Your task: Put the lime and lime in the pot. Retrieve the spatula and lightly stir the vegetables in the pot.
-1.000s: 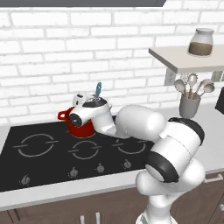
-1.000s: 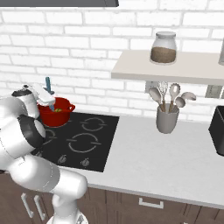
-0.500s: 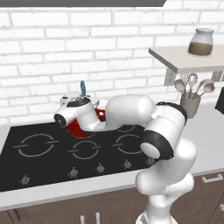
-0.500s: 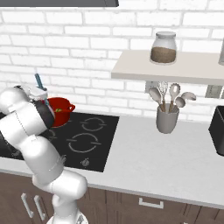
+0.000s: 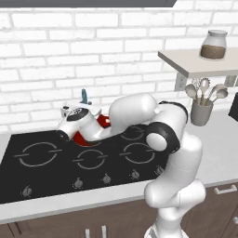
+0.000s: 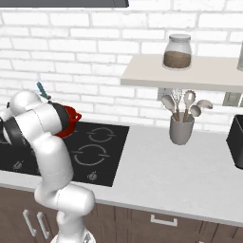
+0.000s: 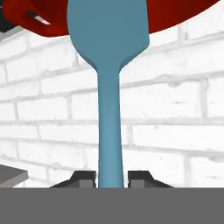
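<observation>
The slim spatula with the light-blue blade and blue handle (image 7: 108, 87) is in the gripper (image 7: 111, 177). In the hand view the two dark finger tips sit tight against the handle, one on each side, so the jaws are clamped on it. The flat blade reaches up in front of the small round bright-red cooking pot (image 7: 175, 17), and the white brick wall (image 7: 175, 113) is behind.

In the left base view, the black glass stove top (image 5: 42, 162) has open room on its left side, all the way to its left edge. Next comes the hand of the white arm, low over the back of the stove top. The spatula's end (image 5: 84, 96) sticks up from the hand, near the wall. Just right of the hand, a bit of the red pot (image 5: 103, 122) peeks out behind the arm. I cannot tell if the limes are inside. The front burners have room in front of the arm.

Further right, the grey counter (image 6: 190, 175) is well apart from the pot. A grey cup of spoons (image 6: 182, 128) stands near the wall, under a pale shelf (image 6: 190, 76) with a glass jar (image 6: 177, 51) on it.
</observation>
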Robot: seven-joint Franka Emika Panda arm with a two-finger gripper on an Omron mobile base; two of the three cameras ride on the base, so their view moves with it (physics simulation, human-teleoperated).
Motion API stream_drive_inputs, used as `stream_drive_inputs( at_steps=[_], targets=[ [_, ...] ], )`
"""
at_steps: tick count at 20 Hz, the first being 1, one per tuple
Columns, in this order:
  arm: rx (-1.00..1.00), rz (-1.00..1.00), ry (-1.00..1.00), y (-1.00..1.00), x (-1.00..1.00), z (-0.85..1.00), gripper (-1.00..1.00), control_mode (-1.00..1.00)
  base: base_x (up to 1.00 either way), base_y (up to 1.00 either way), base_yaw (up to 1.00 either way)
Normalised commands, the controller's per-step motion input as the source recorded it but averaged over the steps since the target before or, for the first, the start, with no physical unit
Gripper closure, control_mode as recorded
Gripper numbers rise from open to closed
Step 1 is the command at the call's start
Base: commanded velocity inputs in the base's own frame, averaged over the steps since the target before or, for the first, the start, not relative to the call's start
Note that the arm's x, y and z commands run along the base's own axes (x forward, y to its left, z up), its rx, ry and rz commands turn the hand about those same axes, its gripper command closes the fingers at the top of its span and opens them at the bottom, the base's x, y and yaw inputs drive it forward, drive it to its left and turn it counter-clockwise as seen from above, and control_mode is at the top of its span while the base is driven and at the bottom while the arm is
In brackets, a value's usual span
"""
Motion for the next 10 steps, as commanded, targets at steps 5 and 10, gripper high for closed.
stream_drive_inputs(
  at_steps=[5, 10],
  targets=[
    [0.01, 0.04, 0.11, 0.01, 0.14, 0.06, 1.00, -1.00, 0.00, 0.00, 0.00],
    [0.00, 0.04, 0.16, 0.00, 0.11, -0.03, 1.00, -1.00, 0.00, 0.00, 0.00]
  ],
)
